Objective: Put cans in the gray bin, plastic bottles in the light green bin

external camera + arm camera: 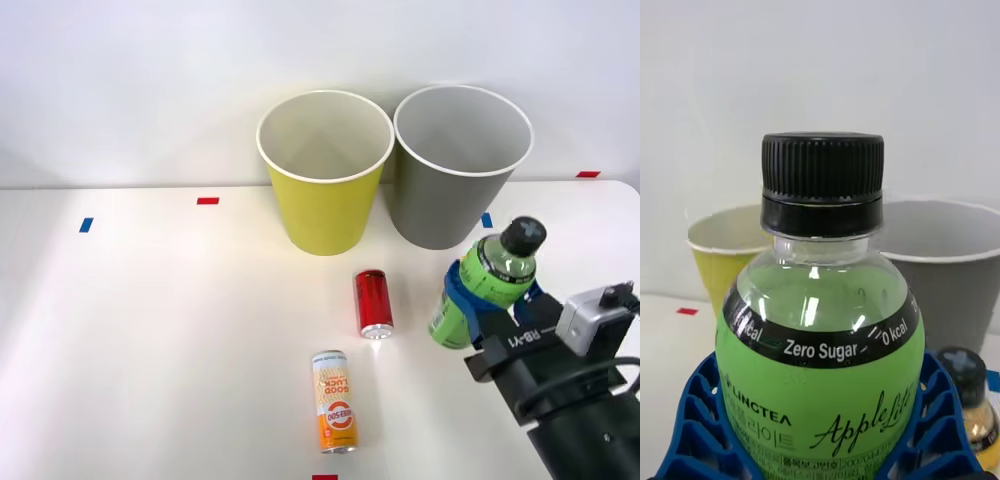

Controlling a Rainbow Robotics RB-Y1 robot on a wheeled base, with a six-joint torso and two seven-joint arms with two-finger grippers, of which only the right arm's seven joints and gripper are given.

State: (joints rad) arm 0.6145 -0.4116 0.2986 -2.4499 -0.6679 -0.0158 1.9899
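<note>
We have the right gripper clamped on the green-label bottle, blue ribbed fingers wrapping both sides of its body, black cap up, bottle tilted slightly. It's held near the table's right edge, just in front of the gray bin; its base is lifted off the table. In the wrist view we see the second bottle, the yellow-orange one, black cap up, just beside the held bottle, below the gray bin's wall. Light green bin and gray bin stand upright side by side at the table's back edge, rims nearly touching, green one to the left; no items visible inside from this angle. Red can lies on its side near the table's middle, in front of the light green bin. Orange-and-white can lies on its side closer to the front edge, just in front-left of the red one, apart from it.
</note>
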